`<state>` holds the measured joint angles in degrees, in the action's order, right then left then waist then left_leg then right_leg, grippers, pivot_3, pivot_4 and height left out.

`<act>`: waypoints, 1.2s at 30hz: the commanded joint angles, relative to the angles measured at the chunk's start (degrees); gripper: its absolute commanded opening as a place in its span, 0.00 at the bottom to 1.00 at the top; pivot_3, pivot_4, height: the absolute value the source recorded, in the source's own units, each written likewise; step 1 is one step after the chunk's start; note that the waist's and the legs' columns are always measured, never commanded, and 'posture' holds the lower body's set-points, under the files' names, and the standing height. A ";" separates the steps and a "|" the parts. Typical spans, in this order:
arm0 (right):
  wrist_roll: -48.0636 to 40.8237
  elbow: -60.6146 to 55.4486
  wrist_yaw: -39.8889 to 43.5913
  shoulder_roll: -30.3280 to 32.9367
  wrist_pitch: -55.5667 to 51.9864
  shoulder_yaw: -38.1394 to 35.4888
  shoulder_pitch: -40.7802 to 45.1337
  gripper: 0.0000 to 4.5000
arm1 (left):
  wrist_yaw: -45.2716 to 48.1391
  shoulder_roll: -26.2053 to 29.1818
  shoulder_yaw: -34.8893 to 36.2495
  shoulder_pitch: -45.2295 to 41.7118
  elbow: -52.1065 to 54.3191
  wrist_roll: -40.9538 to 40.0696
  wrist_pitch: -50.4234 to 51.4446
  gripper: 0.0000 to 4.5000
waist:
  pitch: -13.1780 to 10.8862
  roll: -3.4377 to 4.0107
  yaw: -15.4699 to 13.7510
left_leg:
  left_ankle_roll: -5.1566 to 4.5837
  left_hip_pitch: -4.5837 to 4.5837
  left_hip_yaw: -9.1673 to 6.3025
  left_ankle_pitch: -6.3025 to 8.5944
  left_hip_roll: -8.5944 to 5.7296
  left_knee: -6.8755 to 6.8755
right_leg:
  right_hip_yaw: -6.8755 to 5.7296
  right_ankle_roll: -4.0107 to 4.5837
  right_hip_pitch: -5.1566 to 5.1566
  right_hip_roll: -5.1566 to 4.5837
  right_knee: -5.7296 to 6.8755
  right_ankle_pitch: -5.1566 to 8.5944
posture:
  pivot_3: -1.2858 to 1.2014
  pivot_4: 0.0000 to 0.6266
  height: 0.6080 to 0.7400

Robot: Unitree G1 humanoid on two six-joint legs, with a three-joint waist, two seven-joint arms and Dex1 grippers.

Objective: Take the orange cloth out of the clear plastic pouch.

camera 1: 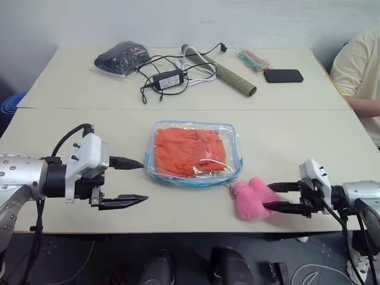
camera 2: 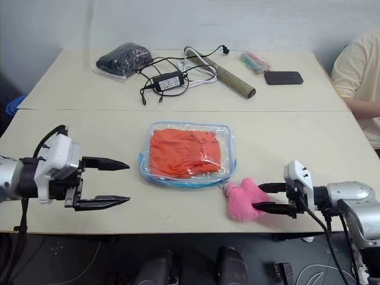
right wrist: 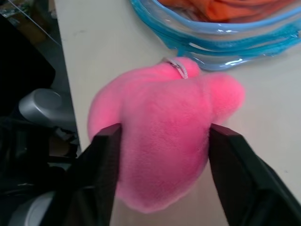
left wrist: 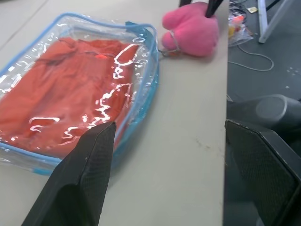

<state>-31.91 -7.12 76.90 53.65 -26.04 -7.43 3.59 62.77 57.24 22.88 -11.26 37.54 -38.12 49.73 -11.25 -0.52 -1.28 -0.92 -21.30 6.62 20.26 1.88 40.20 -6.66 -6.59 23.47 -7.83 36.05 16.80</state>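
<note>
The clear plastic pouch (camera 1: 196, 181), edged in light blue, lies flat in the middle of the near table with the orange cloth (camera 1: 189, 151) folded inside it. A pink plush heart (camera 1: 249, 199) hangs from its near right corner on a short chain. My right gripper (camera 1: 268, 196) reaches in from the right, and its two fingers (right wrist: 106, 155) press against both sides of the heart. My left gripper (camera 1: 143, 182) hovers just left of the pouch, open and holding nothing, with its fingertips pointing at the pouch's left edge.
On the far table lie a dark bundle in clear wrap (camera 1: 122, 58), a power adapter with tangled cables (camera 1: 168, 79), a rolled mat (camera 1: 234, 80), a packet of pens (camera 1: 253, 58) and a black phone (camera 1: 283, 75). A person in a yellow shirt (camera 1: 359, 65) sits at the right.
</note>
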 commanded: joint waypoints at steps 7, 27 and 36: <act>-5.99 -5.37 -1.87 -0.55 -3.84 -4.07 1.06 0.01 | -4.33 0.72 -0.94 -2.74 -1.38 -0.92 -2.79 0.87 | 0.00 0.00 0.18 | 0.00 0.08 0.11 0.00 -0.02 -0.07 | 0.10 0.01 -0.01 0.06 -0.05 -0.01 | 0.52 0.24 1.00; 9.45 -11.90 -2.16 -1.47 7.76 13.51 11.68 0.01 | -5.23 2.83 -6.69 -4.75 -3.15 1.24 -7.58 0.87 | 0.00 -0.01 -0.05 | 0.05 0.00 0.21 0.03 -0.03 -0.15 | 0.13 0.02 0.10 0.14 -0.03 -0.02 | 0.52 0.24 1.00; 0.85 -11.50 6.35 7.25 1.23 6.41 5.17 0.01 | -4.95 3.07 -6.83 -0.91 -2.80 2.14 -10.51 0.87 | 0.00 -0.02 0.01 | 0.01 0.03 0.19 0.06 0.01 -0.15 | 0.12 0.02 0.06 0.15 -0.09 -0.02 | 0.52 0.24 1.00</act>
<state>-28.29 -17.62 81.16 60.06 -23.28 0.39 8.88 57.45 59.42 15.26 -12.11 33.60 -36.51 40.82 -11.25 -0.53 -1.27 -0.91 -21.26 6.81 20.32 1.90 40.06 -6.54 -6.57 23.53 -7.67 35.93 16.78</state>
